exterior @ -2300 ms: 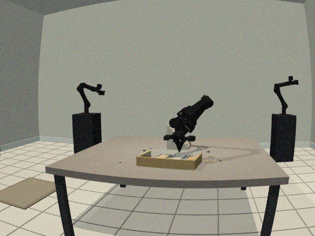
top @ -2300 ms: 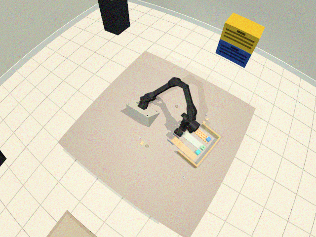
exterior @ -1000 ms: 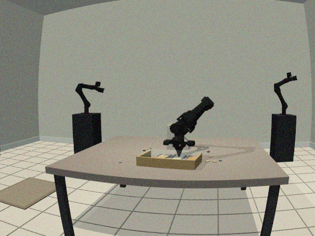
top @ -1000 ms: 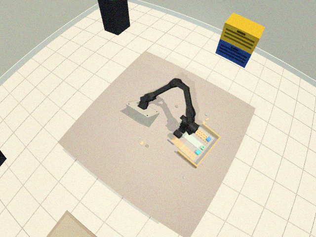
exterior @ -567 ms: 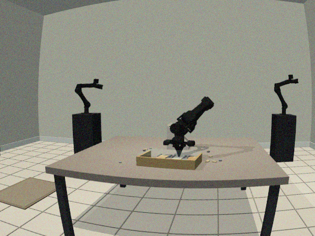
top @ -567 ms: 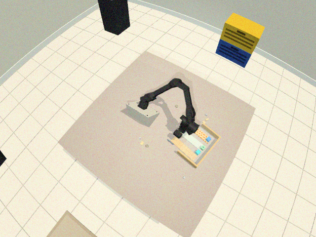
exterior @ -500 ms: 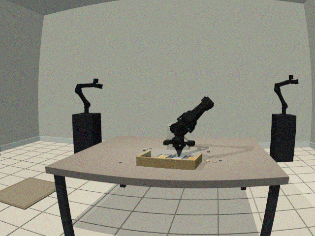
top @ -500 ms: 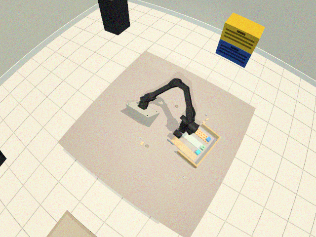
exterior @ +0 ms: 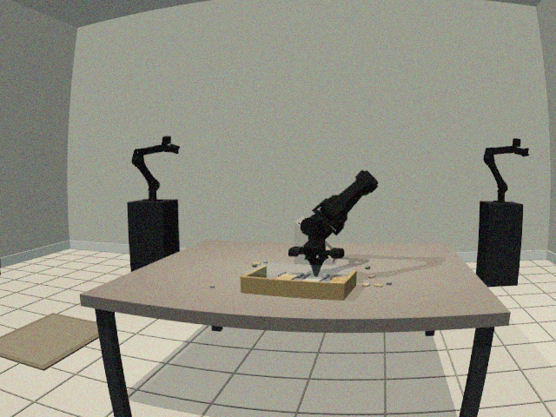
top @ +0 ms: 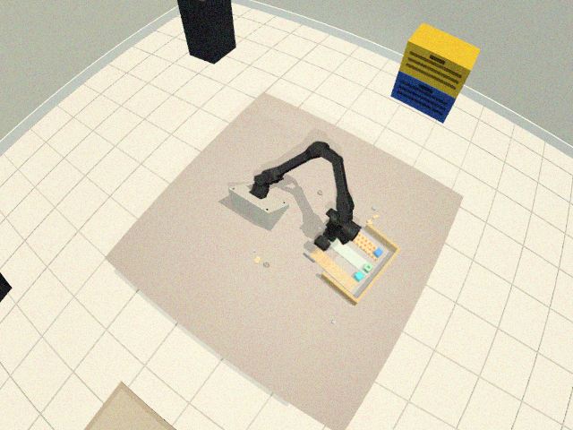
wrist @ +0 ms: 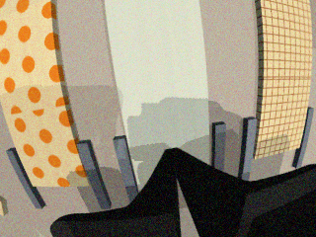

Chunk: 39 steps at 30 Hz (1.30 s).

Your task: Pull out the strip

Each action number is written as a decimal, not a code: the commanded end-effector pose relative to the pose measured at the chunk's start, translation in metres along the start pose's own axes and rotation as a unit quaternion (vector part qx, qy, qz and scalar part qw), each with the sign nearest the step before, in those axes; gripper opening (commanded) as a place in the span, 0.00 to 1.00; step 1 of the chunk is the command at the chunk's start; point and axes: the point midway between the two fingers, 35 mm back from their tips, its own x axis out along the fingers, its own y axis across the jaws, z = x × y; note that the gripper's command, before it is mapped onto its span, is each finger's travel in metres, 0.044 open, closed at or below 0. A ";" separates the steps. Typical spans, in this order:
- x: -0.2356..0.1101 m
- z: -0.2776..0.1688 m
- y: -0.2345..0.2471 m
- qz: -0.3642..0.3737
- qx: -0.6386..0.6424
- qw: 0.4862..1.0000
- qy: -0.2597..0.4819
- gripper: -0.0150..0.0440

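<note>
My gripper (exterior: 315,274) (wrist: 171,154) is shut, pointing down over the near part of the plain pale strip (top: 350,254) (wrist: 158,54). I cannot tell whether the tips touch it; the arm hides them in the top view. A green cube (top: 367,267) with a small mark, seemingly the labelled one, is at that strip's far end. A teal cube (top: 359,276) is beside it, near the gridded strip (top: 332,267) (wrist: 283,64). A blue cube (top: 378,252) is at the far end of the orange-dotted strip (top: 364,245) (wrist: 29,64). The cubes are out of the wrist view.
A low wooden wall (top: 378,275) (exterior: 292,289) closes the far side, with side walls left and right. Short blue-grey guide bars (wrist: 94,173) (wrist: 218,145) (wrist: 248,148) stand beside the strips' near ends. Small scraps (top: 257,259) (exterior: 378,285) lie on the table outside.
</note>
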 end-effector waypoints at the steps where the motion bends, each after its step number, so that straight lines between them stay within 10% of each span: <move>1: 0.003 -0.009 0.000 0.001 0.005 1.000 0.006 0.25; 39: 0.005 -0.067 0.000 0.001 0.006 1.000 0.007 0.25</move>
